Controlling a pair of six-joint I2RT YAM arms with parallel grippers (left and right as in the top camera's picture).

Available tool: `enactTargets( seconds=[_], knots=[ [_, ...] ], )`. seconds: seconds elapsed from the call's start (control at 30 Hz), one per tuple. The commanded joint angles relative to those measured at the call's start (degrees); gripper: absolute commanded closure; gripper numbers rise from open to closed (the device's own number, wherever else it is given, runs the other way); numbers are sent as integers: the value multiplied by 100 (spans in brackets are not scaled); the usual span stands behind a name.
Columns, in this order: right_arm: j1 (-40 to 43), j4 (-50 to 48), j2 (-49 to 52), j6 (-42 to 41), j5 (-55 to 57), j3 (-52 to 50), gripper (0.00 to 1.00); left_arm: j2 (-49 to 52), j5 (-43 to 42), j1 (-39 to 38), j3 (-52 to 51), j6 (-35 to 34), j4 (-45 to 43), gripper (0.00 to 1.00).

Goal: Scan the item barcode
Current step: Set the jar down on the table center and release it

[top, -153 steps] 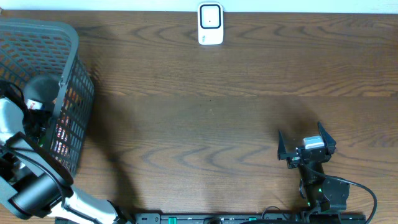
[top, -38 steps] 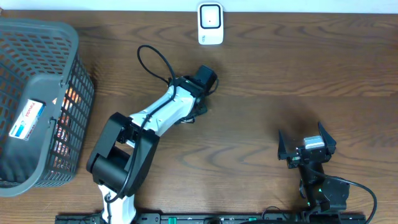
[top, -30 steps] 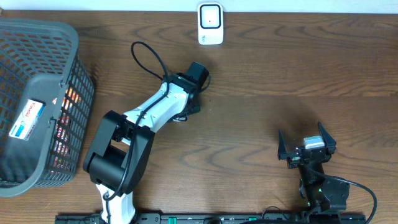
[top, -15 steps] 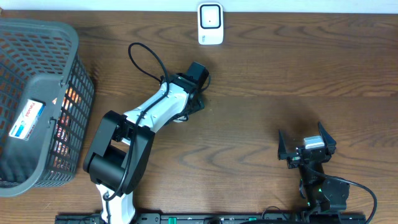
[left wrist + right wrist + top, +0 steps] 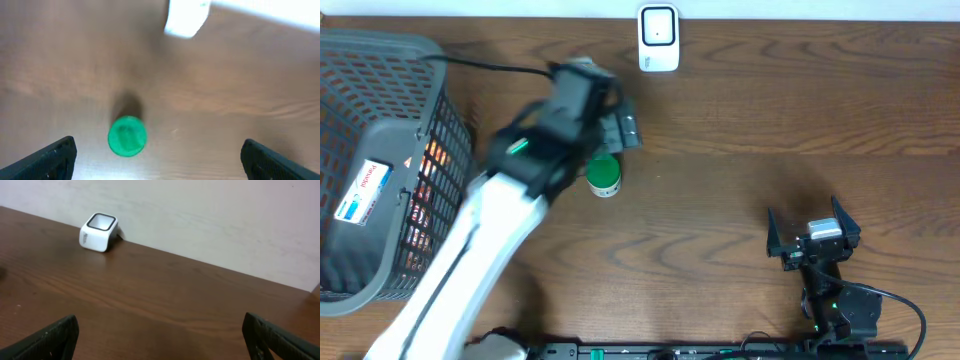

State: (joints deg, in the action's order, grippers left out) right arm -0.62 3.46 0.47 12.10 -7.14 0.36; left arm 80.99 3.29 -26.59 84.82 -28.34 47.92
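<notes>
Just 1 green-capped white container (image 5: 604,177)

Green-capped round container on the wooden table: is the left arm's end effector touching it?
Apart. Left wrist view: bare wood separates the green-capped round container from the open left end effector.

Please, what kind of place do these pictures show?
Probably a mock shop checkout on a wooden table: a small white scanner at the far edge, a grey mesh basket with goods inside, and a green-capped item standing near the scanner.
</notes>
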Motion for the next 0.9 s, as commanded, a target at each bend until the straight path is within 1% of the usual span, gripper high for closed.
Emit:
enactTargets(
  seconds=[0.0,0.1,0.13,0.3,0.43,0.5,0.53,0.6,0.67,0.7,0.8,0.87],
  knots=[
    [-55,24,-15,-92,20,-4,1,-1091,118,356,442,581,271,0],
    [-55,24,-15,-92,20,-4,1,-1711,570,1108,697,581,531,0],
    [-55,24,-15,-92,20,-4,1,-1875,634,1493,789,581,675,2],
    [-55,24,-15,-92,20,-4,1,-2190,610,3550,1049,492,1167,2],
    [-55,24,-15,-92,20,-4,1,-1921,79,5178,1056,494,1386,2],
    [-55,24,-15,-92,22,-4,1,-1644,-273,5836,1056,468,1510,2],
    [-55,24,-15,-92,20,-4,1,-1456,-455,6137,1056,326,1554,2],
    [-55,24,-15,-92,22,-4,1,-1106,-857,6570,1056,116,1561,2],
    [-55,24,-15,-92,20,-4,1,-756,-927,6822,1056,35,1565,2],
    [-55,24,-13,-92,20,-4,1,-542,-848,6924,1056,37,1613,2],
    [-55,24,-15,-92,20,-4,1,55,-256,7016,1023,39,2044,2],
    [-55,24,-15,-92,20,-4,1,496,-175,7023,1008,76,2365,2]
  ],
)
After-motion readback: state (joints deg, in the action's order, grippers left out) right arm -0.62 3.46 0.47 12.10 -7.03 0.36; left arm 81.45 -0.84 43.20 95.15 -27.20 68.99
